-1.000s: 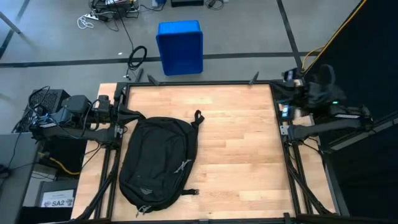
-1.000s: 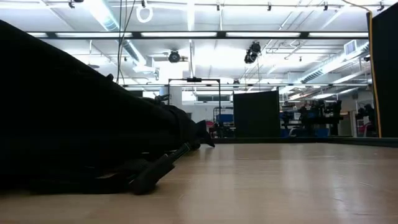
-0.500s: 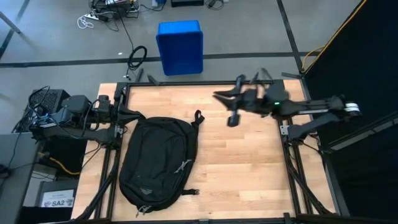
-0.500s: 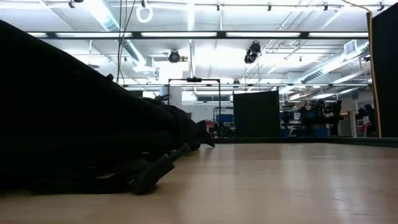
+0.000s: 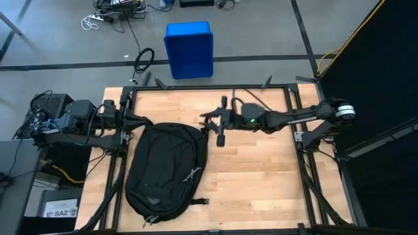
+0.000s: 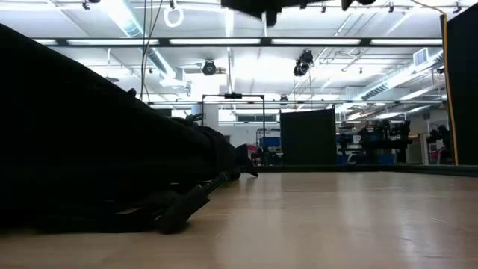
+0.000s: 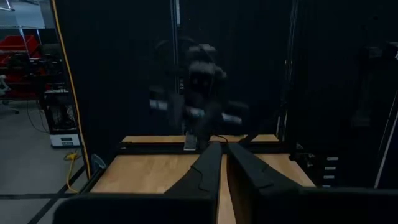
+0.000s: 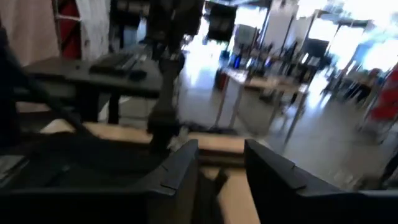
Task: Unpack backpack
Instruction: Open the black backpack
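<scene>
Black backpack [image 5: 165,170] flat on table [image 5: 255,170], zipped; contents hidden.

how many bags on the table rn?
1. The backpack lies flat on the table's left half, closed. Anything inside it can't be seen. The blue bin sits on the floor beyond the table.

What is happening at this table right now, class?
A black backpack lies zipped on the left side of the wooden table, not yet unpacked. The right gripper reaches out across the table to the bag's top loop, its jaws apart and holding nothing. The left gripper waits at the table's left edge, jaws shut and empty.
</scene>
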Robot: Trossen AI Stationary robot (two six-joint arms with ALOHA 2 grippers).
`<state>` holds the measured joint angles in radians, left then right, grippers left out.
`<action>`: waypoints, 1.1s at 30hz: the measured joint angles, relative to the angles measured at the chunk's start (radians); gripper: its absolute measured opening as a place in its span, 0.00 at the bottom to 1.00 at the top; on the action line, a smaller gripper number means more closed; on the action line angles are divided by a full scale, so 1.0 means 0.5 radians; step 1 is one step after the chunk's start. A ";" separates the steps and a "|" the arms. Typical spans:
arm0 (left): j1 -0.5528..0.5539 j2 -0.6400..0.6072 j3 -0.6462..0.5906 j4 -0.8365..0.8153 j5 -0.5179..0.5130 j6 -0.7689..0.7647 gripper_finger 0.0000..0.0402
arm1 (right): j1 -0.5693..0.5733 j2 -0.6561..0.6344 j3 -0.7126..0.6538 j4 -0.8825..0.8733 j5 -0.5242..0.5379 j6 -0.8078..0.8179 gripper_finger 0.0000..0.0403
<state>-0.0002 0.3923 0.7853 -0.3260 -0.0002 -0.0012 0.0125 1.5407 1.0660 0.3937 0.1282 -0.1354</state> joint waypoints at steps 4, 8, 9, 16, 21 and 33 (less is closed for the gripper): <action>-0.001 0.000 0.000 0.000 0.000 0.001 0.00 | 0.027 0.192 -0.004 -0.119 0.017 0.072 0.39; 0.000 0.000 0.000 0.000 0.000 0.000 0.00 | 0.063 0.374 -0.002 -0.100 0.027 0.079 0.46; -0.001 0.000 0.000 0.000 0.000 0.000 0.00 | 0.070 0.424 -0.002 -0.098 0.029 0.081 0.47; 0.000 0.000 0.000 0.001 0.000 0.001 0.00 | 0.104 0.669 -0.002 -0.116 0.324 0.206 0.58; 0.000 0.000 0.000 0.000 0.000 0.000 0.00 | 0.104 0.771 -0.002 -0.128 0.331 0.370 0.65; -0.001 -0.001 0.000 0.003 0.000 0.000 0.00 | 0.033 0.845 0.000 -0.319 0.326 0.488 0.63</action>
<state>-0.0006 0.3920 0.7853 -0.3244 -0.0002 -0.0013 0.0288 1.9634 1.0660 0.2344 0.2913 0.1087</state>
